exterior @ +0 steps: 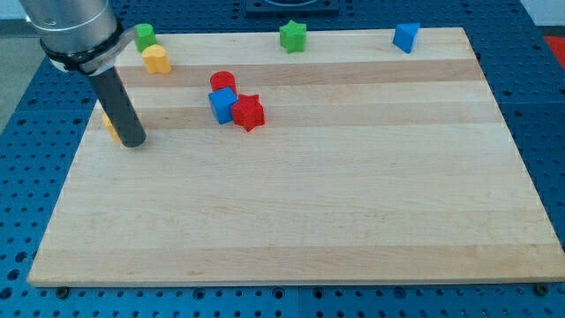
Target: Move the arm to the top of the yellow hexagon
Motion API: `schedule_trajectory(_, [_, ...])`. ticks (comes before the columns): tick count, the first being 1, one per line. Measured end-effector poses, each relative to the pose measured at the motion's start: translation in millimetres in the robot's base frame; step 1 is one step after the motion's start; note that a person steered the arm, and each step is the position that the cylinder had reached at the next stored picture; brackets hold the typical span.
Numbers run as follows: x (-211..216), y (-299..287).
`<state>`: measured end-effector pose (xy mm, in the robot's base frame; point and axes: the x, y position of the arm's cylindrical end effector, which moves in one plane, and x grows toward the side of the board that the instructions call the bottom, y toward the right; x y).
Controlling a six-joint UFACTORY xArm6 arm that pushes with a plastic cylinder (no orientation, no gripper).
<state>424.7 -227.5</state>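
Observation:
A yellow block, the hexagon by the task's wording, lies at the board's left edge, mostly hidden behind my rod; only a sliver of it shows. My tip rests on the board right against the block's right side, slightly below it in the view.
A yellow rounded block and a green block sit at the top left. A red cylinder, blue cube and red star cluster together. A green star and blue block sit at the top edge.

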Motion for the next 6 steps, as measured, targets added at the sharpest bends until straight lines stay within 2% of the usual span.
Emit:
schedule_trajectory(2, [-5, -8])
schedule_trajectory(3, [-5, 19])
schedule_trajectory(4, [-29, 33])
schedule_trajectory(6, [-72, 21])
